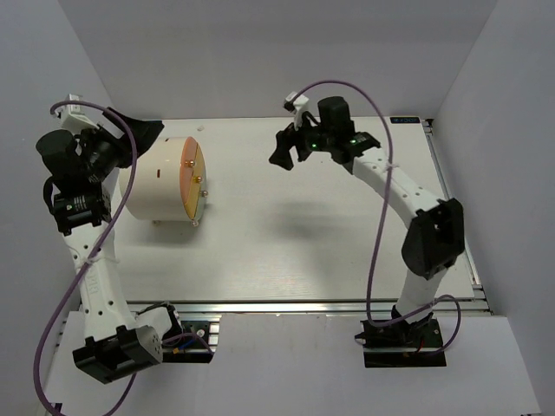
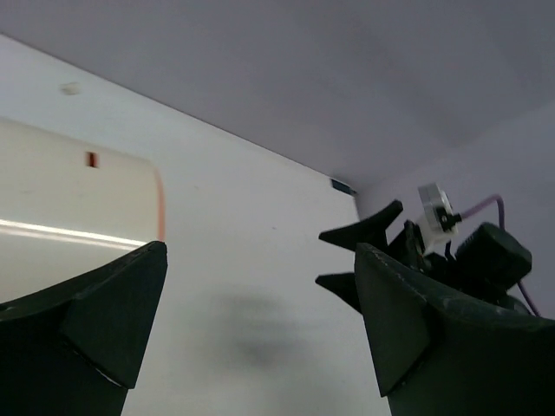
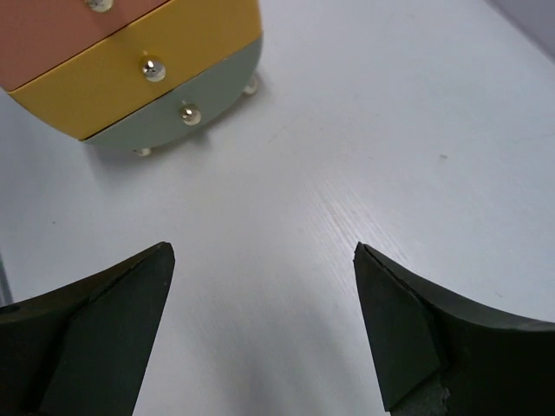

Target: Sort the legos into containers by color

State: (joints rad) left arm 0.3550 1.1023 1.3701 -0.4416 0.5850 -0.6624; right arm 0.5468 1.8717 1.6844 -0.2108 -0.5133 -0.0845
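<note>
No legos show in any view. The container is a cream-white drum [image 1: 160,180] lying on its side at the left of the table, its round face [image 1: 192,178] turned right. In the right wrist view that face [image 3: 130,69] shows pink, yellow and grey-green drawer fronts with brass knobs. The drum's side shows in the left wrist view [image 2: 69,199]. My left gripper [image 1: 139,130] is open and empty, raised high above the drum's far left side. My right gripper [image 1: 279,147] is open and empty, held above the table's far middle and pointing at the drum.
The white table [image 1: 295,234] has a metal rail along its right edge [image 1: 451,199] and front edge. Grey walls close in the back and sides. The right gripper also shows in the left wrist view [image 2: 364,256].
</note>
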